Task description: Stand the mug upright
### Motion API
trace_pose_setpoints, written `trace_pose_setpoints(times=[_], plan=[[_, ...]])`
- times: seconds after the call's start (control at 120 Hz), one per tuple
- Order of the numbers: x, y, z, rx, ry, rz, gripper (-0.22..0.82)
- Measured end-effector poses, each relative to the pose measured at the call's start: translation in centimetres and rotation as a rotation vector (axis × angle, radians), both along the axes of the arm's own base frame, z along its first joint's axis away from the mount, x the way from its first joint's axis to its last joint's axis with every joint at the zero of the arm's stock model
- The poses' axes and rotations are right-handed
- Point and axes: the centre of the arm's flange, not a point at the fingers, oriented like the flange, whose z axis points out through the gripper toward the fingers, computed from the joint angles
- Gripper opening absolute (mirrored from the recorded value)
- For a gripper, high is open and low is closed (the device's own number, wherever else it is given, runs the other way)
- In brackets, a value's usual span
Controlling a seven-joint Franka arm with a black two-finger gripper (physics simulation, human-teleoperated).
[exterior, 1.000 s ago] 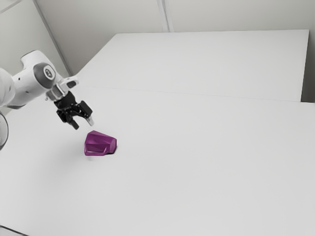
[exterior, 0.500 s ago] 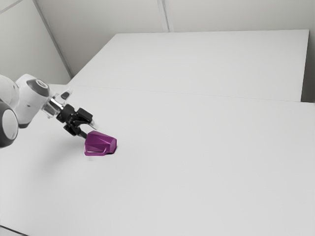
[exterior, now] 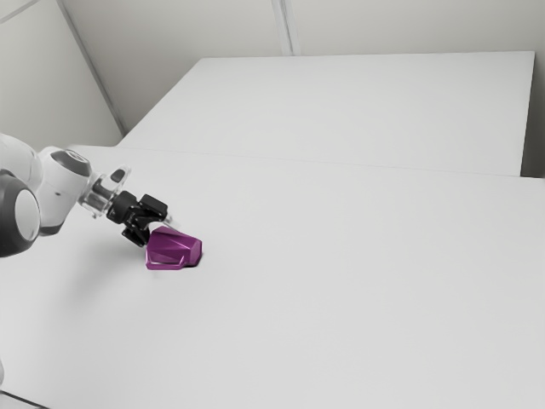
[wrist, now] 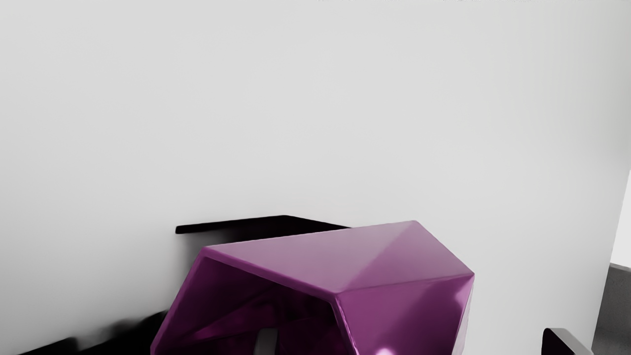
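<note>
In the exterior view my gripper is at the mouth end of the purple faceted mug, which lies on its side with its base toward the exterior view's right. The wrist view has the mug with its dark mouth facing my hand. My gripper stands open there: one fingertip is in front of or inside the mouth, the other is outside, apart from the mug's wall. The mug's handle cannot be made out in the wrist view.
The white table extends around the mug, and a white raised surface or panel stands beyond it. A dark cable lies at the exterior view's lower left corner.
My hand has come down and toward the exterior view's right, from above and left of the mug to its mouth end. The mug has not visibly moved.
</note>
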Motion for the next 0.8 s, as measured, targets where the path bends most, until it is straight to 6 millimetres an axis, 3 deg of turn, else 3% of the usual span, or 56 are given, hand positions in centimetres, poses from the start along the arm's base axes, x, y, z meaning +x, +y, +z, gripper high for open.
trace_pose_setpoints(times=[0.083,0.508,0.8], plan=[[0.0,-0.1,0.0,-0.010,0.003,0.007,0.52],[-0.1,-0.7,0.1,-0.059,0.017,0.028,-0.04],[0.1,-1.6,0.4,-0.100,0.006,0.052,-0.13]])
